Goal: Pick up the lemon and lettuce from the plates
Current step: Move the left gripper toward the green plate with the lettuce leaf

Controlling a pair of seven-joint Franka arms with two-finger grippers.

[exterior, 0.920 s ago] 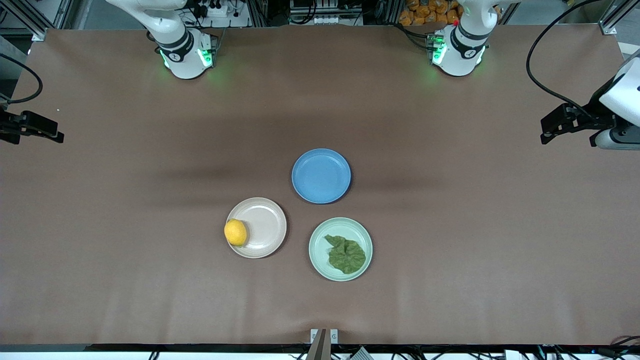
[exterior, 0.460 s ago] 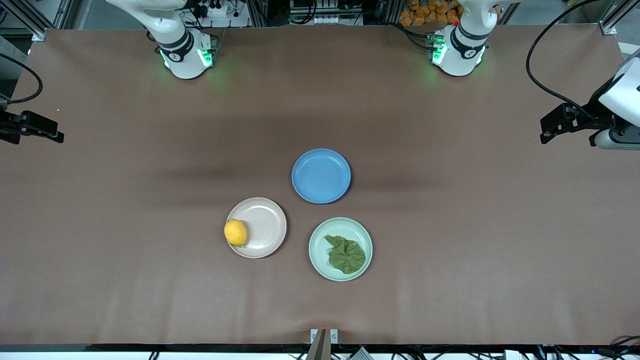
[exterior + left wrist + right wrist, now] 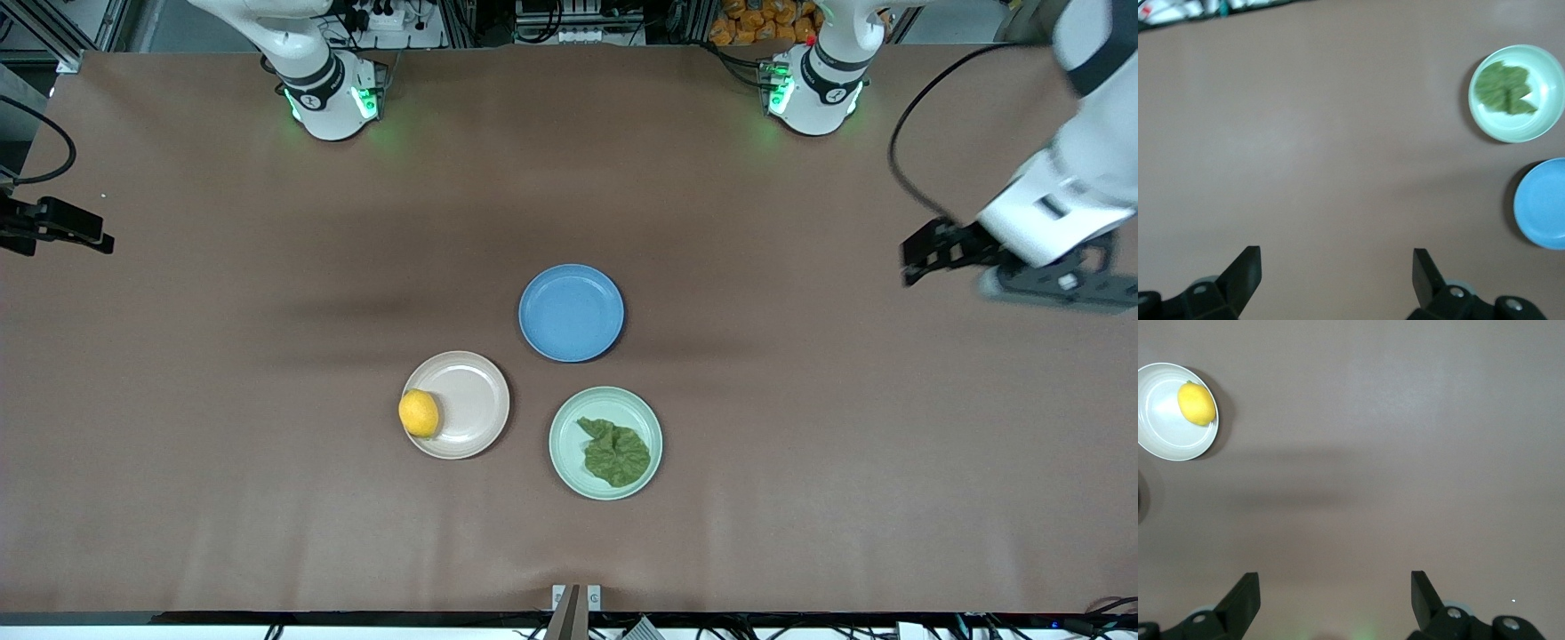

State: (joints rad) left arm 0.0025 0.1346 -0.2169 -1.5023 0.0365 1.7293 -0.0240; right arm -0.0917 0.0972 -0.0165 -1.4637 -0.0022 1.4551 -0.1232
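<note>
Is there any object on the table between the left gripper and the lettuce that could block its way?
Nothing visible: only bare table lies between the open left gripper and the lettuce on the mint plate.

Lemon (image 3: 419,413) on plate (image 3: 471,391); lettuce (image 3: 615,452) on neighbouring plate (image 3: 569,418).

We hold our black two-finger left gripper (image 3: 1331,280) and right gripper (image 3: 1331,597) wide open, both aloft over the table ends.

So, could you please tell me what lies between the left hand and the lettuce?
Nothing: the left wrist view shows only bare brown table between the open left hand and the lettuce on its mint plate.
</note>
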